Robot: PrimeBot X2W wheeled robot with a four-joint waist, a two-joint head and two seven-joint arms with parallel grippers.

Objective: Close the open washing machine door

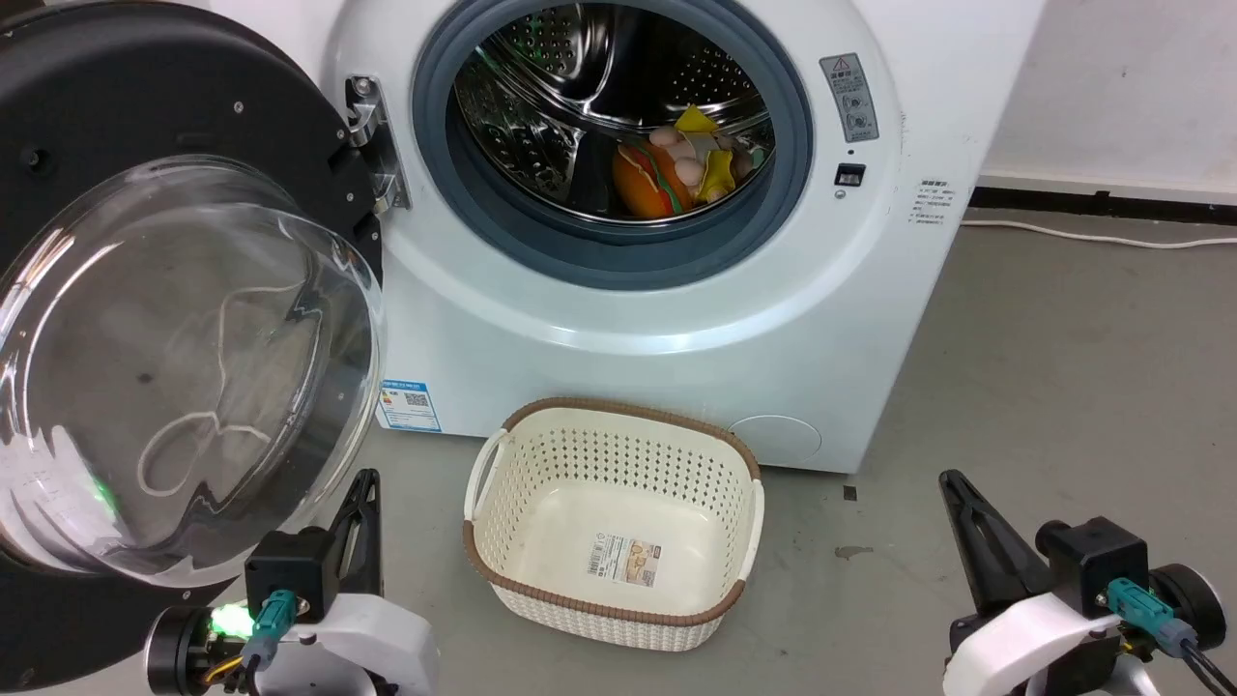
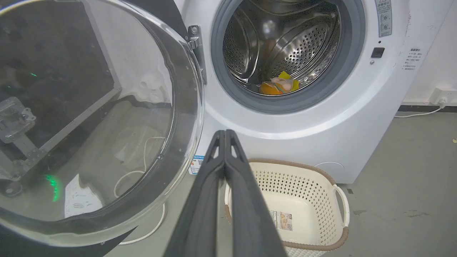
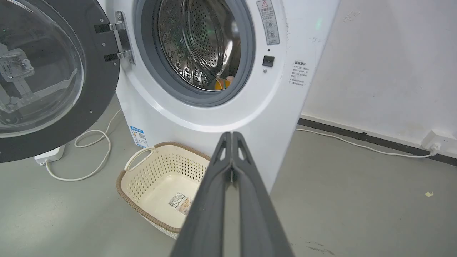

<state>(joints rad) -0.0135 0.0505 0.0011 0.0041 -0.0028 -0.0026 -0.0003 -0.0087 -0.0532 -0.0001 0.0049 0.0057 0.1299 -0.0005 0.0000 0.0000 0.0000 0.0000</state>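
Note:
The washing machine door (image 1: 184, 367) stands swung wide open on its left hinge (image 1: 372, 145), its black rim and bulging clear glass bowl facing me; the door (image 2: 89, 117) and the door (image 3: 46, 78) are also in both wrist views. The white machine (image 1: 676, 319) has its grey-ringed steel drum (image 1: 609, 126) exposed, with soft toys (image 1: 676, 169) inside. My left gripper (image 1: 365, 480) is shut and empty, low beside the door's lower right edge. My right gripper (image 1: 952, 480) is shut and empty at the lower right, away from the door.
A cream perforated basket (image 1: 503, 541) with a brown rim stands empty on the grey floor in front of the machine, between my arms. A white cable (image 3: 93, 150) and power strip lie under the door. A wall (image 1: 1111, 87) and cord (image 1: 1092, 235) are at the right.

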